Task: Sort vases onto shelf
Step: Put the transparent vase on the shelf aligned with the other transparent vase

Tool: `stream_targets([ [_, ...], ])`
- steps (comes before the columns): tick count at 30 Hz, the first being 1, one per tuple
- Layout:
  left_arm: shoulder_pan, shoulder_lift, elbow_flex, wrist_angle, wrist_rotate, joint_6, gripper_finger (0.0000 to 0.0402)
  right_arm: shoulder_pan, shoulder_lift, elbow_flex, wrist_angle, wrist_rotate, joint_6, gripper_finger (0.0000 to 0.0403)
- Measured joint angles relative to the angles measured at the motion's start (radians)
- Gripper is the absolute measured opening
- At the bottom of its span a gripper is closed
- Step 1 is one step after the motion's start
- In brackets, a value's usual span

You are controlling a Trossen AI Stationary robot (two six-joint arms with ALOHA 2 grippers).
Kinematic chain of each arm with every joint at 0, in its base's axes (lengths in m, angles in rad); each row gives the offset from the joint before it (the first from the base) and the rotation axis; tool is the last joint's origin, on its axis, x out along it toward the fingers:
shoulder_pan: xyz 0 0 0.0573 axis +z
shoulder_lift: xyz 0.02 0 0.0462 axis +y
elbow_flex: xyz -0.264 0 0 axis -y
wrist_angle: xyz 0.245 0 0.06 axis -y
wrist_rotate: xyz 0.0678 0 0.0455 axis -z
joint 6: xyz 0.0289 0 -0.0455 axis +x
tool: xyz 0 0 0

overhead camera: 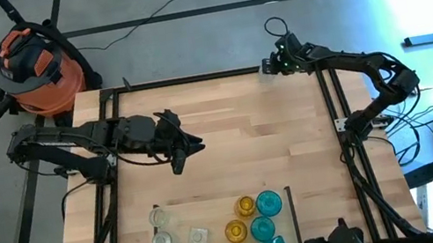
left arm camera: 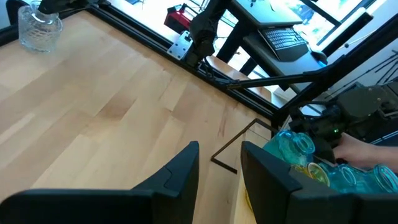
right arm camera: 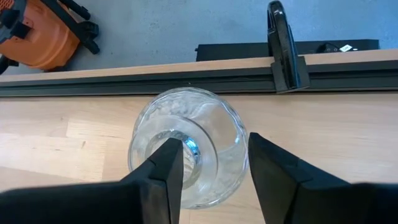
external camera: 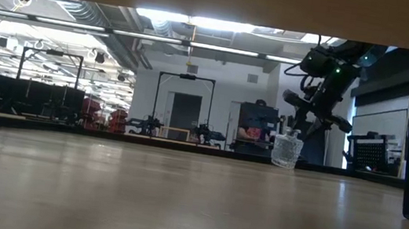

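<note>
Clear vase [right arm camera: 185, 146] at open right gripper [right arm camera: 211, 165], not yet gripped, near table corner.

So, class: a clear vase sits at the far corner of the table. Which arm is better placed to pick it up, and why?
The right. The right gripper already straddles the clear vase at the far corner, while the left gripper hangs empty over mid-table.

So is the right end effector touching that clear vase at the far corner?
Not yet touching. The right wrist view shows the right end effector still part open at the clear vase, with a gap left before it closes.
</note>
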Motion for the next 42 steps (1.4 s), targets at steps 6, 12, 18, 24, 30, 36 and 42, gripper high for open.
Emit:
stream_targets([
  [6,0.000,0.000,0.000,0.000,0.000,0.000,0.0112,-0.001,0.000,0.000,0.013,0.003,-0.041,0.0142],
  [12,0.000,0.000,0.000,0.000,-0.003,-0.001,0.0112,-0.001,-0.001,0.000,0.021,0.013,-0.084,0.0142],
  [18,0.000,0.000,0.000,0.000,-0.007,-0.003,0.0112,-0.001,-0.001,0.000,0.029,0.014,-0.100,0.0118],
  [24,0.000,0.000,0.000,0.000,-0.007,0.000,0.0112,-0.001,-0.003,0.002,0.031,0.010,-0.100,0.0028],
  [30,0.000,0.000,0.000,0.000,-0.007,0.003,0.0112,-0.001,-0.005,0.002,0.030,0.003,-0.100,0.0025],
  [36,0.000,0.000,0.000,-0.001,-0.008,0.003,0.0112,-0.008,-0.005,0.005,0.010,-0.058,-0.100,0.0007],
  [42,0.000,0.000,0.000,-0.002,-0.008,0.003,0.0112,-0.021,-0.007,0.007,-0.029,-0.142,-0.083,0.0007],
])
